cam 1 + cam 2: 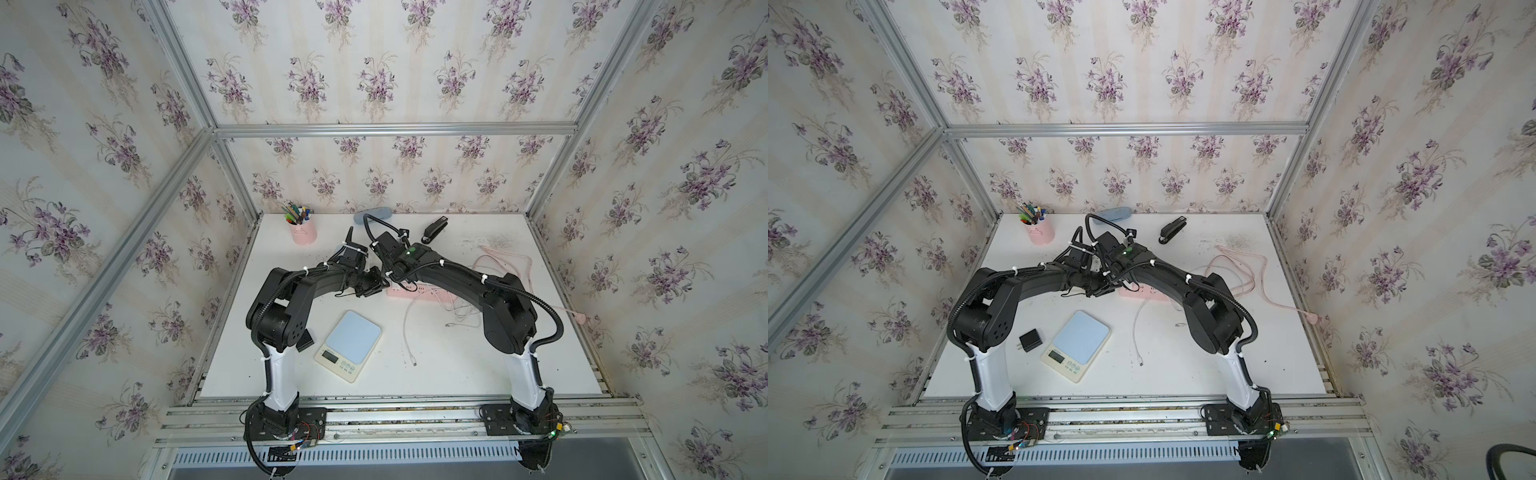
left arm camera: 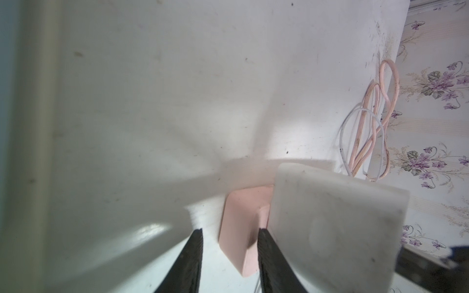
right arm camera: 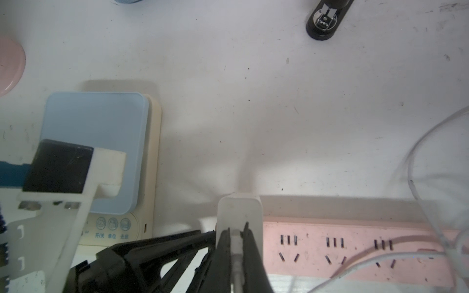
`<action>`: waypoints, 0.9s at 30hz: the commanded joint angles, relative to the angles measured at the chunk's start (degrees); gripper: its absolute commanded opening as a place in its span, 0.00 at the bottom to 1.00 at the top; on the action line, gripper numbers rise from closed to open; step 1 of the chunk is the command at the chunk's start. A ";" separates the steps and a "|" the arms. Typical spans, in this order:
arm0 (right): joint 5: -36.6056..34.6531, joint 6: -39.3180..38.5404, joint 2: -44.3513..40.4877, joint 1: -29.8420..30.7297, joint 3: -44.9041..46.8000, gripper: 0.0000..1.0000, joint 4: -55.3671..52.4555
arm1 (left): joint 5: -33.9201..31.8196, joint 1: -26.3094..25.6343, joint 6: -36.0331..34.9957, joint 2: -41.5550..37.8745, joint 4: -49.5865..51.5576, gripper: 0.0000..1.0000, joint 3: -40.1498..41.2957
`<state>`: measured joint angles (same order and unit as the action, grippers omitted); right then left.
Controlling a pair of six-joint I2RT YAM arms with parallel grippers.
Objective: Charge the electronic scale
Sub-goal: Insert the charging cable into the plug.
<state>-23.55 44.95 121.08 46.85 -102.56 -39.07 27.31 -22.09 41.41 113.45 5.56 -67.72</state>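
Scale [image 1: 351, 338], a flat rounded slab with a pale-blue platter on a cream plastic base, lies near the bench [image 1: 457, 370] front edge, left of centre, well apart from both grippers. Right gripper [image 3: 237, 228] clenched on the white cable plug [image 3: 236, 241] at the smooth white charger block [image 3: 239, 210], which stands at one end of the matte pink power strip [image 3: 355, 248]. Left gripper [image 2: 229, 230] part-spread astride that strip end, with a gap beside one finger.

Both top views hang high over the near edge, looking steeply down and toward the back wall [image 1: 395, 174] over the whole surface [image 1: 457, 374]. Each wrist view rides close above the pink power strip [image 3: 355, 243], which both share.
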 commanded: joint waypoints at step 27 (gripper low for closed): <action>6.70 0.34 3.74 -0.96 -8.19 0.00 -11.37 | -1.29 -1.34 -3.47 -0.17 -0.28 0.40 -0.41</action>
<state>-20.03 45.17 123.70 46.13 -108.64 -46.59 26.50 -23.14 39.48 113.01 5.58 -67.61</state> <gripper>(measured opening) 0.071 0.403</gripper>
